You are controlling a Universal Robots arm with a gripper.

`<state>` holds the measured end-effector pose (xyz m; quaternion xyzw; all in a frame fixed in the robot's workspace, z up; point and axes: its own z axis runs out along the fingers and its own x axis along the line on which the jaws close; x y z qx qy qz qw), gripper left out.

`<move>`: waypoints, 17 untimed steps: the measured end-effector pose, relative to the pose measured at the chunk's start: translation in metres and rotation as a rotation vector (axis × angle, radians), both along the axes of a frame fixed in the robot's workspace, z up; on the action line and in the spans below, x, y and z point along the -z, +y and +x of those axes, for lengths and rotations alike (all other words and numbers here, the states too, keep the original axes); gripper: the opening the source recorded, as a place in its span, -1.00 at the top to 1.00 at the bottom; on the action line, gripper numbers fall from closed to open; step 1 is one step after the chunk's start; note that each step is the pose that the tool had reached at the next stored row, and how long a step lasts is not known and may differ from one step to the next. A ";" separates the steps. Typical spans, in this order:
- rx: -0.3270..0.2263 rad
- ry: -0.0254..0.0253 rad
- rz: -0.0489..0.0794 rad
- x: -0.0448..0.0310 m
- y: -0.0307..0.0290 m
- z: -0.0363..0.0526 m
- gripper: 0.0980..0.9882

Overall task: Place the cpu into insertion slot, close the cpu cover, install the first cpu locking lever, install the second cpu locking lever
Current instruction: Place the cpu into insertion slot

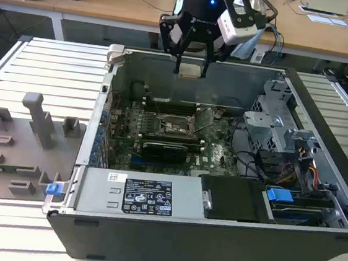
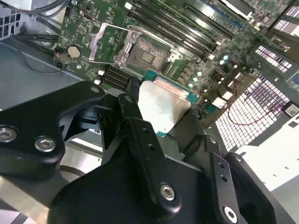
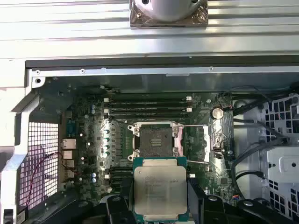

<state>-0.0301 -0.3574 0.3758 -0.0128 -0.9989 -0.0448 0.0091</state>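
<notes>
My gripper (image 1: 191,65) hangs above the open computer case's motherboard, shut on the cpu (image 1: 191,70). In both wrist views the cpu (image 3: 160,189) (image 2: 161,105) shows its pale silver top, clamped between black fingers (image 3: 122,198). The insertion slot (image 3: 157,141) (image 2: 145,53) (image 1: 176,126) lies uncovered on the green motherboard (image 3: 88,140), its dark centre bare. The cpu cover (image 3: 217,137) (image 2: 102,43) stands swung open beside the slot. Thin locking levers (image 3: 195,126) stick out at the slot's side.
A long black card (image 1: 166,149) lies in front of the slot, with the power supply (image 1: 142,196) nearer the case front. A drive cage (image 1: 274,125) and cables fill the exterior view's right. Memory slots (image 3: 149,105) run beyond the socket. A grey fixture (image 1: 30,134) sits outside.
</notes>
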 end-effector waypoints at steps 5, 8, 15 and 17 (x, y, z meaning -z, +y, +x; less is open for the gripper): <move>0.000 -0.0001 0.000 0.0051 0.0000 0.0000 0.00; 0.000 -0.0001 0.000 0.0072 0.0000 0.0000 0.00; 0.000 -0.0001 0.000 0.0117 0.0000 0.0000 0.00; 0.000 -0.0001 0.000 0.0130 0.0000 0.0000 0.00</move>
